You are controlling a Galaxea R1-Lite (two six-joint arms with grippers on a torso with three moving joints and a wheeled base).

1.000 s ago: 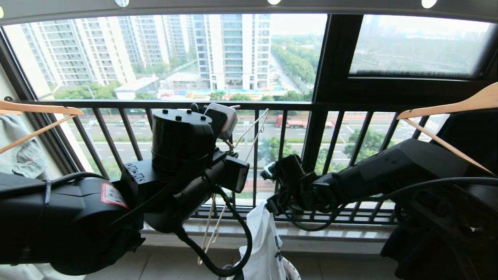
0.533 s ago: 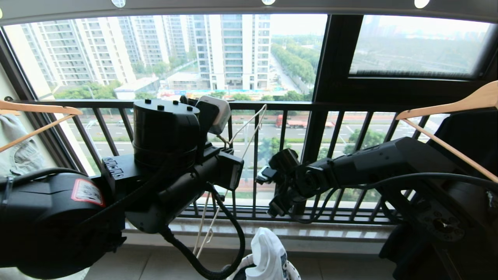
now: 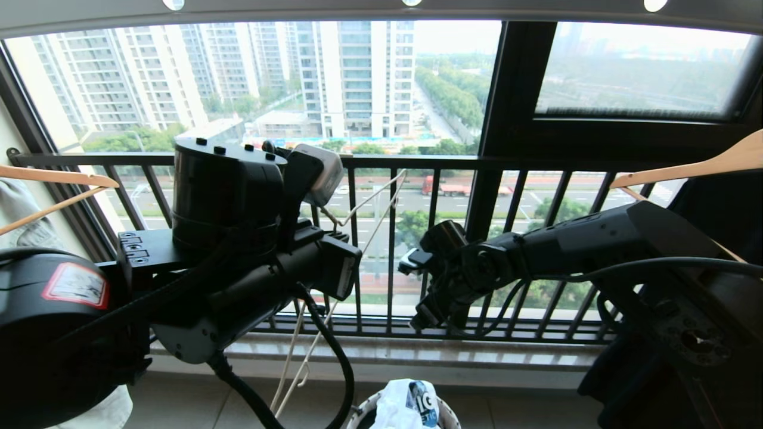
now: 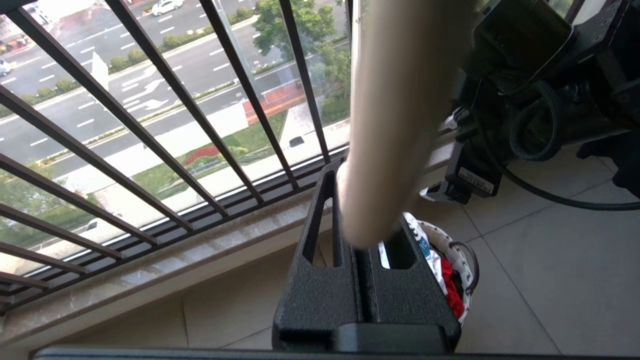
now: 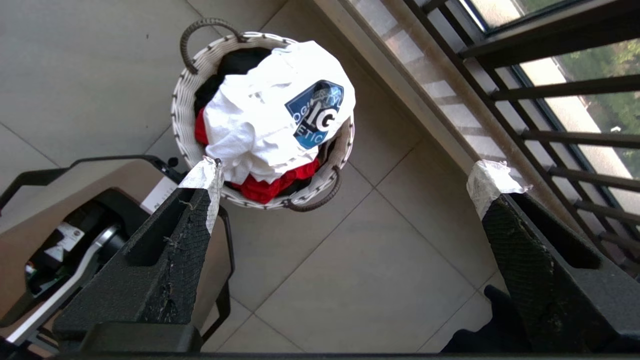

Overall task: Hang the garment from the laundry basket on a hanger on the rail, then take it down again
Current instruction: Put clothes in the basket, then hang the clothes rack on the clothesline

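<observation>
A: Over the last second the T-shirt (image 3: 408, 405) had dropped out of the right gripper (image 3: 420, 286), which had stayed at about the same height. It lay bunched on top of the laundry basket (image 5: 182, 107), at six o'clock in the head view, print facing up.

B: And the grippers?

A: The right gripper stood spread wide and empty above the basket. The left gripper (image 4: 367, 250) was clamped on the cream wire hanger (image 3: 369, 208), which hung tilted in front of the window railing (image 3: 387, 161).

B: What might have gone wrong?

A: The shirt sat heaped over red and black clothes. A grab at that mound could have pulled the wrong cloth with it, or caught only a fold that slipped free. The hanger dangled loosely, so its lower notches could have snagged the cable nearby.

B: The room?

A: A tiled balcony floor (image 5: 360, 280), a stone sill under the railing, wooden hangers (image 3: 685, 170) at three and nine o'clock, and the perforated rail (image 3: 298, 7) at twelve.
</observation>
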